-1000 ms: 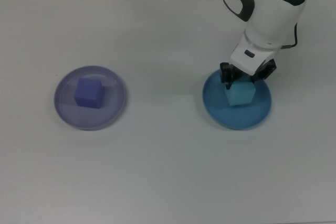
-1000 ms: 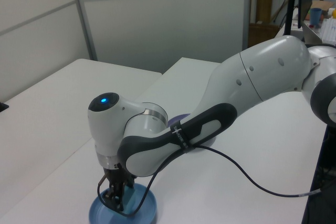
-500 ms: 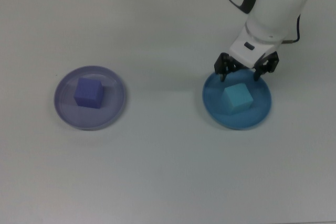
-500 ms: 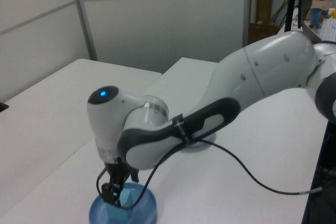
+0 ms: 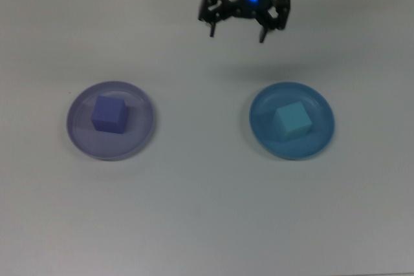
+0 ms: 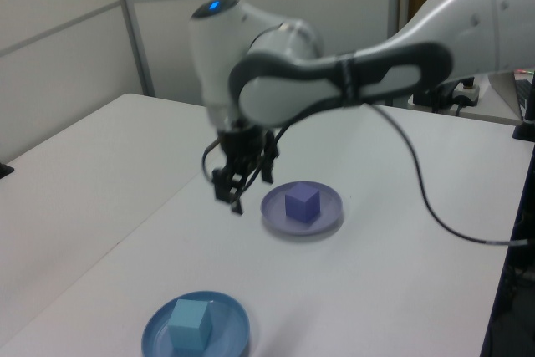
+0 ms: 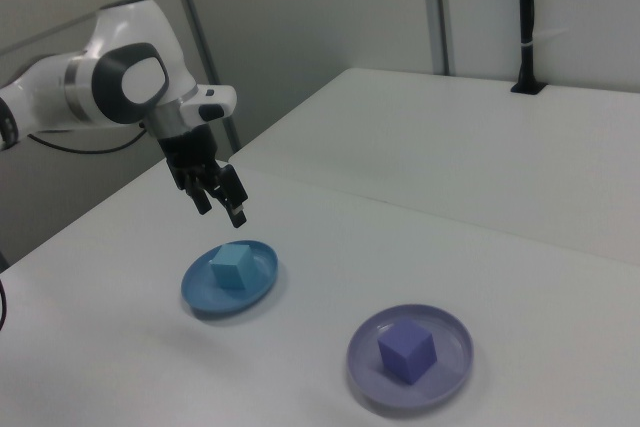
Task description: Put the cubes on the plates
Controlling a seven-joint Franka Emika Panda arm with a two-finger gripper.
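Observation:
The teal cube (image 5: pixel 294 119) (image 6: pixel 189 323) (image 7: pixel 233 266) rests in the middle of the blue plate (image 5: pixel 321 139) (image 6: pixel 234 336) (image 7: pixel 199 290). On the lavender plate (image 5: pixel 139 137) (image 6: pixel 328 217) (image 7: pixel 452 364) sits the violet cube (image 5: pixel 108 114) (image 6: pixel 302 203) (image 7: pixel 406 352). My gripper (image 5: pixel 237 33) (image 6: pixel 234 196) (image 7: pixel 222 206) hangs open and empty in the air, up near the top view's top edge, well away from both plates. In the top view it is between the two plates, closer to the blue one.
The white table (image 5: pixel 207 211) carries only the two plates. A cable (image 6: pixel 435 206) trails from the arm over the table in the left view. A black post (image 7: pixel 525 17) stands at the table's far edge in the right view.
The gripper has let go of the teal cube, risen off the blue plate and swung away toward the top view's upper middle. The teal cube stays on the blue plate.

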